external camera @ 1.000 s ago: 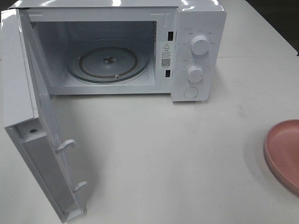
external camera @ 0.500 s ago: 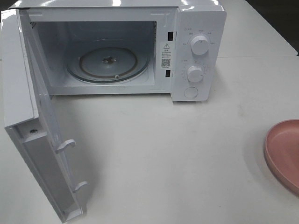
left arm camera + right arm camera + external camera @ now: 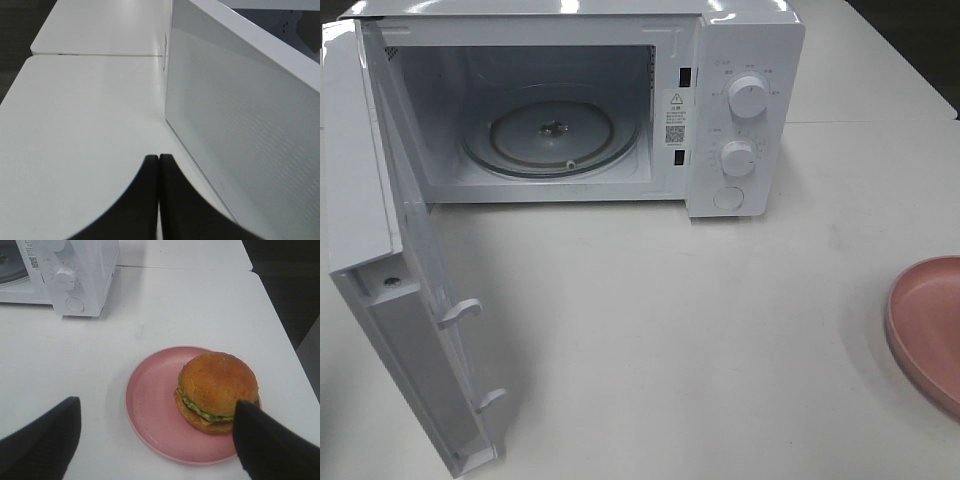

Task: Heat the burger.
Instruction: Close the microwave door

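White countertop microwave oven [image 3: 620, 100] sits at the far side of the white table [image 3: 720, 330], its door [image 3: 390, 280] swung wide open to the left, and the clear glass turntable [image 3: 552, 137] inside carries nothing. So the oven is ready and closing the door is the step in hand, as I judge it.

My left gripper [image 3: 159, 200] is clenched, black fingers pressed together with nothing between them, low over the table just beside the outer face of the open door. It is out of the high view.

My right gripper [image 3: 155, 440] is spread wide and holds nothing. It hangs above the round pink plate [image 3: 165, 410] at the right edge of the table, well apart from the oven. The golden-bun hamburger with green lettuce frill [image 3: 217, 390] sits on the right part of that plate; one black finger [image 3: 270, 445] is close by its right side, touching or not I cannot tell. The high view shows only the plate's rim, not the burger.

Next move, my call: drop the right gripper so the fingers straddle the bun, close gently so the soft stack is not crushed, lift clear of the plate, carry left and far into the cavity, set it on the turntable. The left arm must stay on the door's outer side.
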### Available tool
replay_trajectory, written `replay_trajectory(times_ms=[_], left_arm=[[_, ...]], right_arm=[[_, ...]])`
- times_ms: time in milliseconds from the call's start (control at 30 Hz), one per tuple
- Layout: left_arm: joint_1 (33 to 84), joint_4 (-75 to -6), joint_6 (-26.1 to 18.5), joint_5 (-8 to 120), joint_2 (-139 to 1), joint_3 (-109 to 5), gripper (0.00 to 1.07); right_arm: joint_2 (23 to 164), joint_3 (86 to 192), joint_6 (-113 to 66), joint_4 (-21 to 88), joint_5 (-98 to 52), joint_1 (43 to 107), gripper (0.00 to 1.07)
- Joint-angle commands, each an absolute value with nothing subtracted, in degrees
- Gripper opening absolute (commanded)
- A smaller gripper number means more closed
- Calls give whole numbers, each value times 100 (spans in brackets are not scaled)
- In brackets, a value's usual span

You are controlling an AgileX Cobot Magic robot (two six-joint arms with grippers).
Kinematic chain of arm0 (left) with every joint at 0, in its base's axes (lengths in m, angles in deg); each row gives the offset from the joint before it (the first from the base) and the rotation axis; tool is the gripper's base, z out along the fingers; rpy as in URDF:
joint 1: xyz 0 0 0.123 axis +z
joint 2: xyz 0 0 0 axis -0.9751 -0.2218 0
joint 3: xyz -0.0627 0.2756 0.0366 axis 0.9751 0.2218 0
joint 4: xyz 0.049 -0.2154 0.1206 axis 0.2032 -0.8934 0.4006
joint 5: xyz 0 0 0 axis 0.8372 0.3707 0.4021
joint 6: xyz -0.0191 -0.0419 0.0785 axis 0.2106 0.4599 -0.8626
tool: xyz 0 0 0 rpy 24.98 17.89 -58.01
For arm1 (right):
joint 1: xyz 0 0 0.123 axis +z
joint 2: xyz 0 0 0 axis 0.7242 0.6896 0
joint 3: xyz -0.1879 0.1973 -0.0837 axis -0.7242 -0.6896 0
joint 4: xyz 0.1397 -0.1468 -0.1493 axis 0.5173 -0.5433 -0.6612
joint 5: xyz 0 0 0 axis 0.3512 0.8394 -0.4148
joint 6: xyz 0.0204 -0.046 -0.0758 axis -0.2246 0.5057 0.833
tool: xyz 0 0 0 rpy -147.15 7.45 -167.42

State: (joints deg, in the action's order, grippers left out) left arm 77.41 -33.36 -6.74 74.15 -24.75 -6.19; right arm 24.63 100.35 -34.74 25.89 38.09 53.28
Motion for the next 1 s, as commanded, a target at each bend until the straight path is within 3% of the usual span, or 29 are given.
replay_trajectory(times_ms=[33, 167, 400, 467, 633, 867, 1000], left_arm=[[7764, -3462, -898, 6469, -2796, -378, 0], [7747, -3720, -1339, 4596, -3506, 109, 0], [7466, -3514, -1224, 2762, -4578, 470, 0], [7168, -3015, -1041, 1805, -5208, 561, 0], [6859, -2603, -720, 1278, -6342, 561, 0], [6544, -2351, -692, 677, -7362, 510, 0], [6074, -2351, -692, 425, -7878, 264, 0]], right_arm=[[2308, 10007, -3394, 2601, 3752, 5305, 75], [2308, 10007, -3394, 2601, 3752, 5305, 75], [2308, 10007, -3394, 2601, 3752, 5305, 75], [2308, 10007, -3394, 2601, 3752, 5305, 75], [2308, 10007, -3394, 2601, 3752, 5305, 75], [2308, 10007, -3394, 2601, 3752, 5305, 75], [2308, 10007, -3394, 2601, 3752, 5305, 75]])
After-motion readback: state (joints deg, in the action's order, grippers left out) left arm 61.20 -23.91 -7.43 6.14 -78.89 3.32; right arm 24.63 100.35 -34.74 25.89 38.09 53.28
